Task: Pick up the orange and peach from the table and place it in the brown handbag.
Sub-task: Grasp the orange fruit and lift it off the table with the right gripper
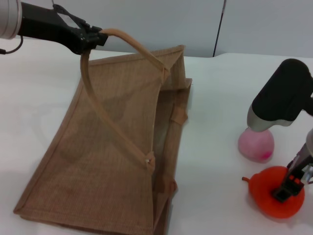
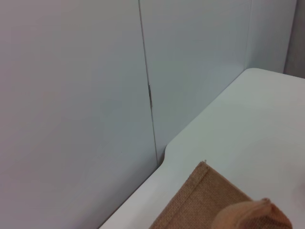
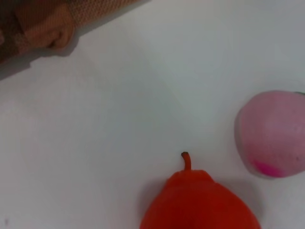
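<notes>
The brown handbag lies tilted on the white table, one side lifted. My left gripper is shut on its looped handle and holds it up at the back left. The left wrist view shows the bag's top corner and a bit of the handle. The orange lies at the front right, and my right gripper is down right at its top. The peach lies just behind it, partly under my right arm. Both the orange and the peach show in the right wrist view.
The white table spreads between the bag and the fruit. A grey wall with a vertical seam stands behind the table. A corner of the bag shows in the right wrist view.
</notes>
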